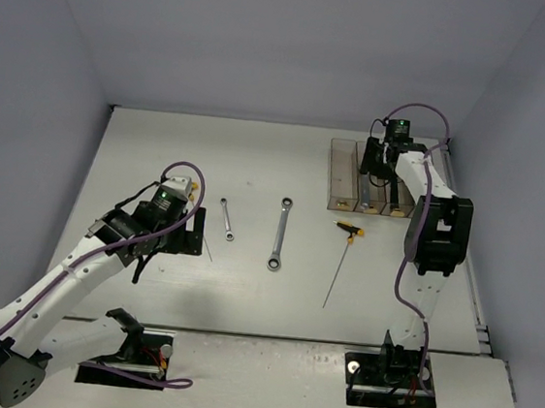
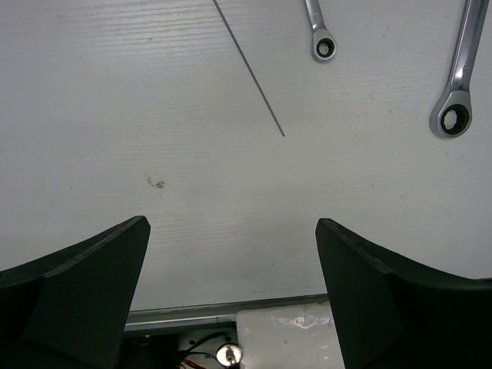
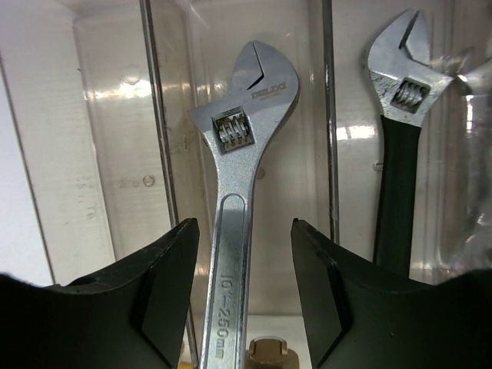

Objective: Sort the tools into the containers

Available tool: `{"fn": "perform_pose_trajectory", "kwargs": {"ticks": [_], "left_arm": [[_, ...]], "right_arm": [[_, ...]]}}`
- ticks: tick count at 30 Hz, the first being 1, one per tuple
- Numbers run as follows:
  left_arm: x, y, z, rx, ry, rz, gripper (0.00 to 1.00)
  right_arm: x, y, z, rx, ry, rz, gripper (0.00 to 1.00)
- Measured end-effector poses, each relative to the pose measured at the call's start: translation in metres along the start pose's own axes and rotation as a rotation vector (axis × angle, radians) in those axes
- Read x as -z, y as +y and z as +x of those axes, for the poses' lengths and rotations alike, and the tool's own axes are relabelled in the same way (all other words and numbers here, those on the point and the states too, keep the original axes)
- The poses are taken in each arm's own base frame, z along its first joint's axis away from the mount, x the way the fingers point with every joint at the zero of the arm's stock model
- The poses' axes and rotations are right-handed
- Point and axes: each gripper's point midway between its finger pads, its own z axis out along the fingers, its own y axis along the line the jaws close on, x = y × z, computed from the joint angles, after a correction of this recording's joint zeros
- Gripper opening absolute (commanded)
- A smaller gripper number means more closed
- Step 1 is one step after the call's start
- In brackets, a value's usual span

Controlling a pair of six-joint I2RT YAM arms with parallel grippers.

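- Right pincer (image 3: pixel 244 223): positioned over the containers (image 1: pixel 342 172) at the far right of the desk (image 1: pixel 258 154). Its jaws stand apart, one on either side of the handle of a silver adjustable spanner (image 3: pixel 242 138). A gap shows on both sides, and no contact can be made out.
- Silver adjustable spanner: lies lengthwise in one compartment, head away from the wrist camera. The lower handle is cut off by the bottom edge of that view.
- Black-handled spanner (image 3: pixel 398 169): lies in the adjoining compartment, beyond a clear wall. Its lower handle is hidden behind a pincer finger.
- Overhead view: the right arm covers much of the container row. Only the leftmost container shows in full, and the contents cannot be read from there.
- Left pincer (image 2: pixel 231 223): jaws wide apart, above bare desk at the near left.
- On the open desk lie a small wrench (image 1: pixel 227 219), a long wrench (image 1: pixel 279 234) and a T-handle driver (image 1: pixel 351 229), the driver just in front of the containers. In the left wrist view, both wrenches are cut off at the top edge.
- Thin rod (image 2: pixel 250 69): only the tip end shows, near the small wrench. Its other end is out of frame.
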Motion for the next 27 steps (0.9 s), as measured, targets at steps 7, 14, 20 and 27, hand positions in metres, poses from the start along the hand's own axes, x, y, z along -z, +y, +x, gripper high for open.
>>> {"fn": "perform_pose_trajectory", "kwargs": {"ticks": [7,14,20,27], "left_arm": [[-0.001,0.000,0.001,-0.002,0.006,-0.003,0.87],[-0.002,0.000,0.001,-0.002,0.008,-0.003,0.87],[-0.002,0.000,0.001,-0.003,0.011,-0.004,0.87],[-0.002,0.000,0.002,-0.002,0.013,-0.003,0.87]], "right_arm": [[-0.019,0.000,0.018,0.005,0.049,0.005,0.48],[-0.026,-0.001,0.021,0.007,0.056,0.010,0.41],[-0.038,-0.001,0.024,0.021,0.062,0.008,0.21],[-0.041,0.001,0.025,0.046,0.064,0.019,0.00]]}}
